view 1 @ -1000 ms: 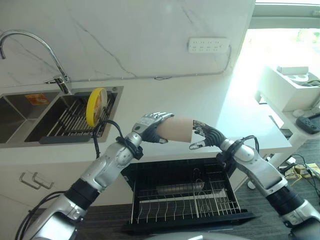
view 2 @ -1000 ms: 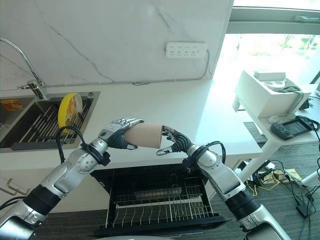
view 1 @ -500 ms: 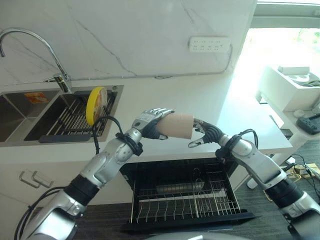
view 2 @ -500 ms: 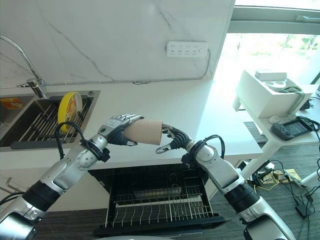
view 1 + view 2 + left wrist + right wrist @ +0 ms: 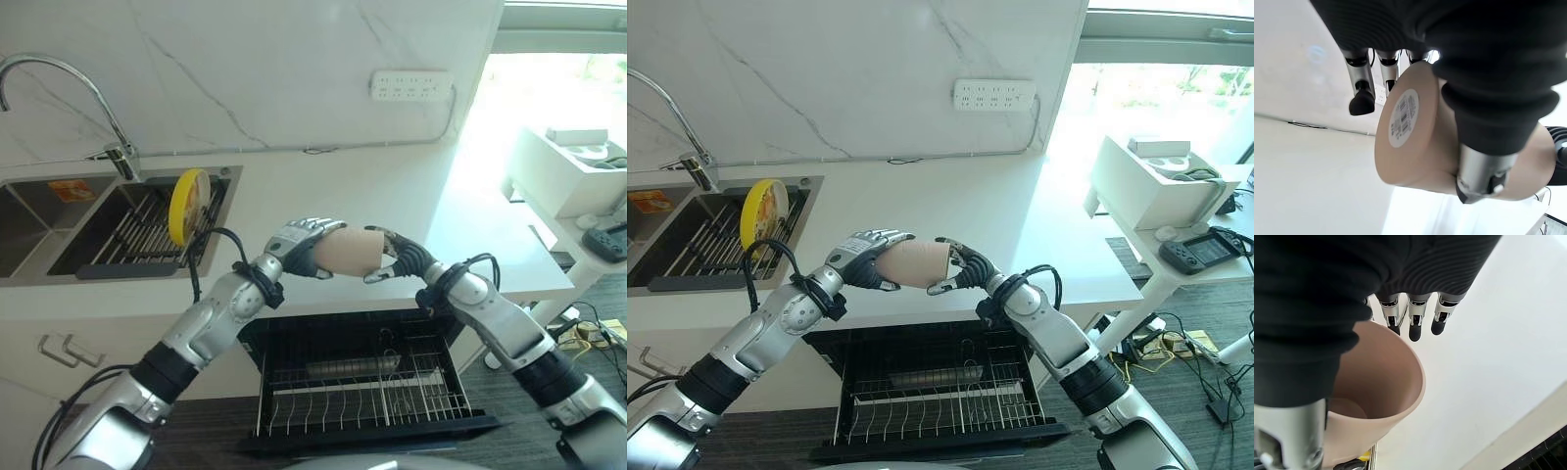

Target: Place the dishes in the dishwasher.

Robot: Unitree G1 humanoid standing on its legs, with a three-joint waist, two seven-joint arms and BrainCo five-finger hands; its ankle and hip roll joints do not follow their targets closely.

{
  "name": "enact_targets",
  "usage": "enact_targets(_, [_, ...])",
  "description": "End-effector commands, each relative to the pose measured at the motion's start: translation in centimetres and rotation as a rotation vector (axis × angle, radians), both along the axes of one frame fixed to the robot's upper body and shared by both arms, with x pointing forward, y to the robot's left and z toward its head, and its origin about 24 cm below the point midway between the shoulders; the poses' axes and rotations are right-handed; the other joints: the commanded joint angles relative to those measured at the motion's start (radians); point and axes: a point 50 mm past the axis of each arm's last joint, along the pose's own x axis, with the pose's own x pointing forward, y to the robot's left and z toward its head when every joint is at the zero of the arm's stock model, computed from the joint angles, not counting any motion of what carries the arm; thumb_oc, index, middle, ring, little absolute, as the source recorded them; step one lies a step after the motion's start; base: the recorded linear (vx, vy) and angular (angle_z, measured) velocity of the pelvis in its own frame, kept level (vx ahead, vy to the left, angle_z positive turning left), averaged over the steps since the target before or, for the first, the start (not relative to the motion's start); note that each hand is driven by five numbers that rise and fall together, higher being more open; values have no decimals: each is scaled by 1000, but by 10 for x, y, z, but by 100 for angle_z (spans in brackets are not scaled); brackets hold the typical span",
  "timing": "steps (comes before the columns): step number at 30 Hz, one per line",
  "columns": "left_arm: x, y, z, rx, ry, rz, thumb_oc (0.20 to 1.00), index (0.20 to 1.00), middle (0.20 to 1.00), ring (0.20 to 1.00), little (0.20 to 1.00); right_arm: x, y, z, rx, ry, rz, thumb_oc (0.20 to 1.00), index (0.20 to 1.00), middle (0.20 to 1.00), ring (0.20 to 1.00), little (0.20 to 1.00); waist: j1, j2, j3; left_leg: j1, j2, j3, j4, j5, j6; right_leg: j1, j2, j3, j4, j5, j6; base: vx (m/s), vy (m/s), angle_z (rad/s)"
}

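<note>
– Where's the cup (image 5: 349,251)?
– Above the bench (image 5: 392,196) edge, over the dishwasher (image 5: 367,387), axis lying 9-to-3, mouth toward 3.
– Who holds it?
– The left robot hand (image 5: 299,245) clasps the base; the right robot hand (image 5: 958,266) is still open at the rim.

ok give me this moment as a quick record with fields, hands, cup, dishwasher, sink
left hand: curled round the base end of the beige cup
right hand: at the cup's open rim, thumb and fingers on either side of it
cup: held on its side above the counter edge, between both hands
dishwasher rack: pulled out below the hands, mostly bare wire
sink: yellow plate standing upright in its rack
stage: cup not yet in the dishwasher
</note>
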Motion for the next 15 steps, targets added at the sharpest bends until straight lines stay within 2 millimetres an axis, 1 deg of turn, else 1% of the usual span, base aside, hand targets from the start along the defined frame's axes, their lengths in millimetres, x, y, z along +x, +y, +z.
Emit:
enact_targets(1, [13,-20,35,-13,-135,-68,200,200,200,200,200,5,29,37,99,-156,112,1000,1000,1000,1000,1000,32,-2,-12,50,66,-34,35,-95,-39,-63,-77,-60,56,8,73,0,0,0])
enact_targets(6, [13,-21,35,-13,-134,-66,200,200,200,200,200,3,32,36,115,-140,122,1000,1000,1000,1000,1000,32,-1,-12,48,66,-33,38,-96,-39,-62,-77,-60,56,5,72,0,0,0])
enact_targets(10, [12,-23,35,-12,-132,-69,200,200,200,200,200,1,36,31,127,-116,136,1000,1000,1000,1000,1000,34,-2,-12,49,67,-34,37,-95,-38,-61,-77,-63,56,4,71,0,0,0])
enact_targets(15, [12,-25,33,-19,-127,-73,200,200,200,200,200,1,40,31,136,-116,144,1000,1000,1000,1000,1000,35,-1,-12,50,66,-36,37,-95,-38,-60,-77,-63,56,4,70,0,0,0])
